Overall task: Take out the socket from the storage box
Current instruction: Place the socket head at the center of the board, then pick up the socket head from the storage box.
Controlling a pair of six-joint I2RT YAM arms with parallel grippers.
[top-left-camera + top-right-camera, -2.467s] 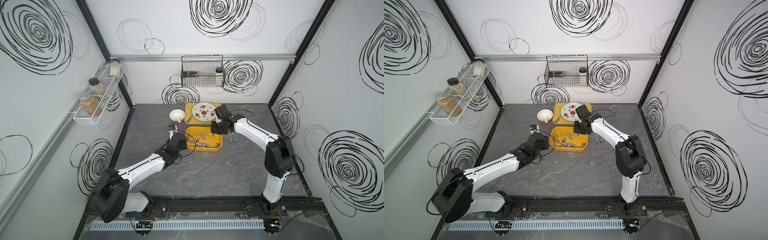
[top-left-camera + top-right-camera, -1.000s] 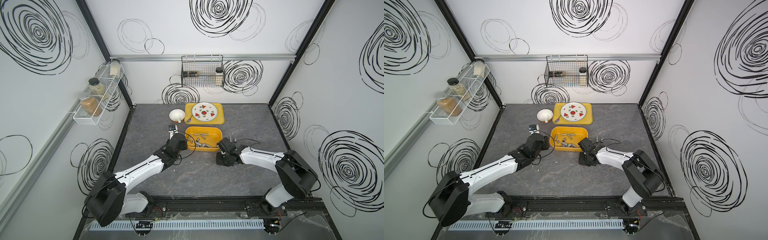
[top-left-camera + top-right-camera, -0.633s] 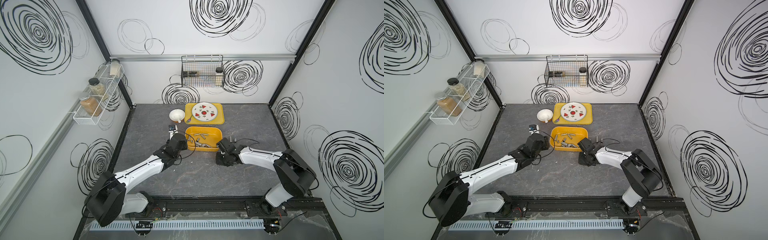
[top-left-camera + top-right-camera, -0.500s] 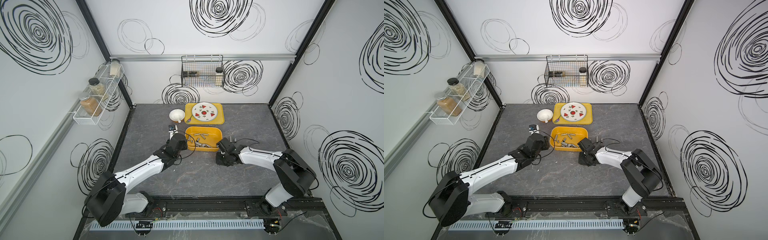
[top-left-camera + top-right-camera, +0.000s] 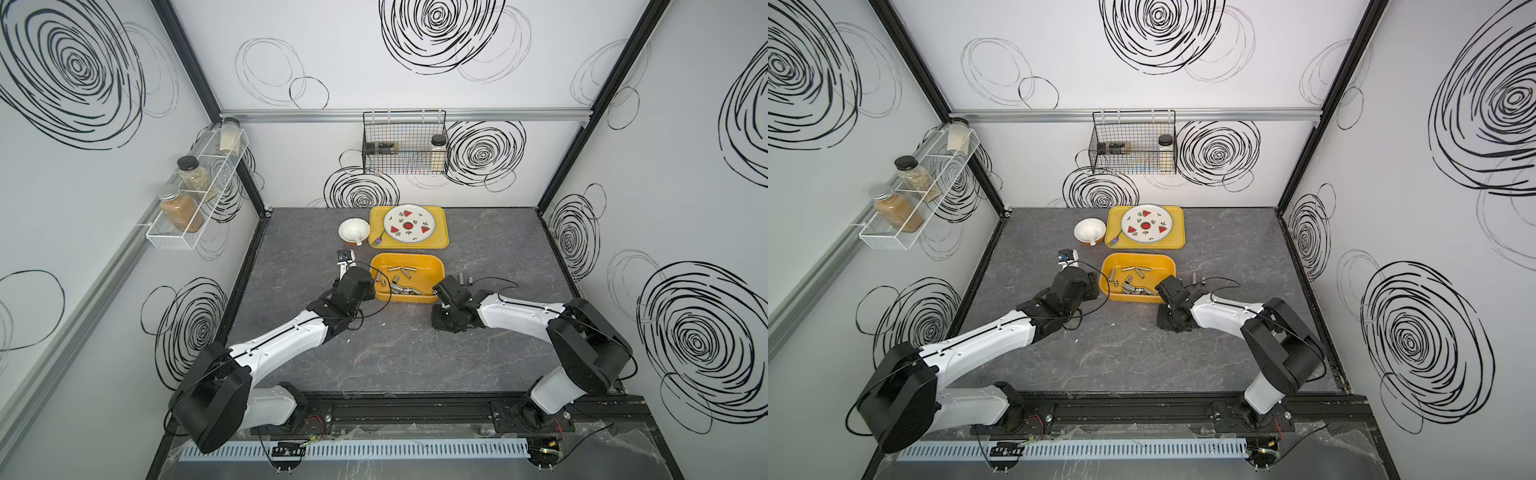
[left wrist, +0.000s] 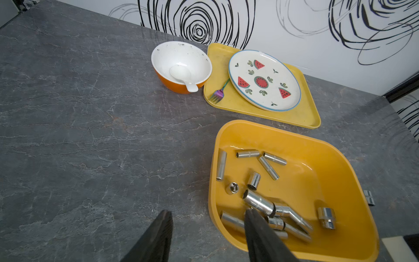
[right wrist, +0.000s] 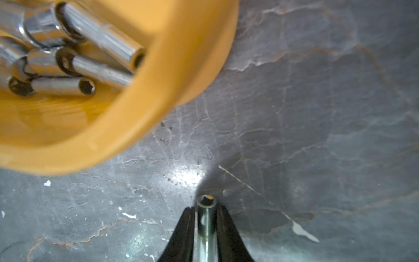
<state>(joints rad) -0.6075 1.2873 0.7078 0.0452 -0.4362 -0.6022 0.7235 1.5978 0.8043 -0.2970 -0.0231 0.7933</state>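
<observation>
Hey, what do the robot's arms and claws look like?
The left arm and right arm have white link shells and bulky black joints. Thin black cables loop by each wrist. The left claw and right claw have two tapered black fingers each.

Grey marble table (image 5: pixel 399 357) is carrying storage box (image 5: pixel 409 300), yellow tray (image 5: pixel 441 232), bowl (image 5: pixel 353 230); two loose sockets (image 5: pixel 460 277) lying beside box.

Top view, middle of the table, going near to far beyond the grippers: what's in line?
storage box → flat yellow tray with the plate on it → black wire basket hanging on the back wall.
</observation>
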